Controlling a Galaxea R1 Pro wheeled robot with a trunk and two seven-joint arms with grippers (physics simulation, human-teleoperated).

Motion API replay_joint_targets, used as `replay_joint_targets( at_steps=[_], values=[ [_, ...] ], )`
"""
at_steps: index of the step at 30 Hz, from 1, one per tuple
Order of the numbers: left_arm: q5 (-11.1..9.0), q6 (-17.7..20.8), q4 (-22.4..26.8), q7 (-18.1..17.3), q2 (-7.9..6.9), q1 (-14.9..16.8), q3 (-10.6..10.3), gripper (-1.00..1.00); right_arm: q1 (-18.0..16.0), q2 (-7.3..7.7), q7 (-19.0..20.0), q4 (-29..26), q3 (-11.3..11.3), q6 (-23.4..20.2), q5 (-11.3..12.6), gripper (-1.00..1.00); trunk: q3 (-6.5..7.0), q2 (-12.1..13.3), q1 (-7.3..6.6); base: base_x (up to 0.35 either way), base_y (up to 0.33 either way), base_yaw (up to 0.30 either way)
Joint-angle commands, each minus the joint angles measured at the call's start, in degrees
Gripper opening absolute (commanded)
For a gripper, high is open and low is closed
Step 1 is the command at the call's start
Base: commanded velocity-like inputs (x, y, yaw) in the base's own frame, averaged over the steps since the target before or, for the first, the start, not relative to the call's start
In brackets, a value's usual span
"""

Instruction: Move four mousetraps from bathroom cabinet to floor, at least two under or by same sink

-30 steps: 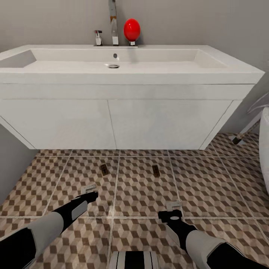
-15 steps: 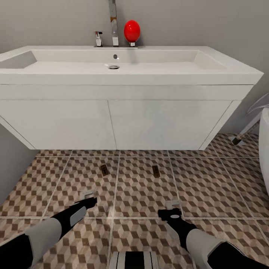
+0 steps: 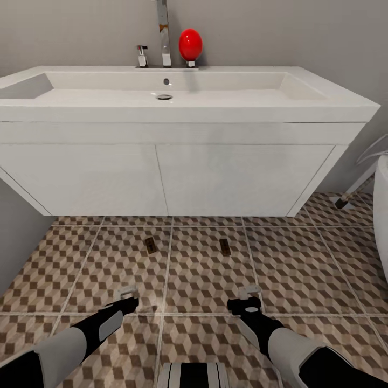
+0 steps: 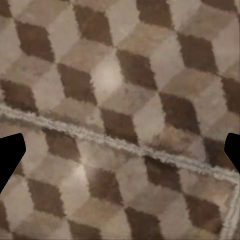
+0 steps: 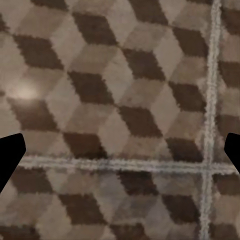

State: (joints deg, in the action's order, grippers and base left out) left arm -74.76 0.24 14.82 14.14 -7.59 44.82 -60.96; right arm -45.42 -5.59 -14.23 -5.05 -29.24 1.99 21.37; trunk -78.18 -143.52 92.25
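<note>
no readable text, labels, brands, numbers or signs

You have the tiled floor (image 3: 205, 280) before you; two mousetraps lie on it just before the vanity, one left (image 3: 151, 245), one right (image 3: 224, 247).

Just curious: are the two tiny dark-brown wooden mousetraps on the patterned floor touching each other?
Apart. The head view shows one mousetrap and the other mousetrap separated by bare cube-patterned floor tile.
</note>
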Motion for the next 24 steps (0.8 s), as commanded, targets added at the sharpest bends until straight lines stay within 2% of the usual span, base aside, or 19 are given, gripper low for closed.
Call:
replay_joint_targets(
  at_steps=[1, 24],
  values=[
    [-0.39, 0.03, 0.21, 0.45, -0.07, 0.02, -0.48, 1.0, -0.03, -0.03, -0.18, 0.04, -0.47, 0.21, 0.6, 1.0, -0.04, -0.02, -0.01, 0.0, 0.0, 0.0],
    [-0.44, 0.02, 0.21, 0.5, -0.06, 0.0, -0.48, 1.0, 0.01, -0.12, -0.13, 0.04, -0.47, 0.17, 0.6, 1.0, 0.4, 0.01, -0.06, 0.0, 0.0, 0.0]
  ],
)
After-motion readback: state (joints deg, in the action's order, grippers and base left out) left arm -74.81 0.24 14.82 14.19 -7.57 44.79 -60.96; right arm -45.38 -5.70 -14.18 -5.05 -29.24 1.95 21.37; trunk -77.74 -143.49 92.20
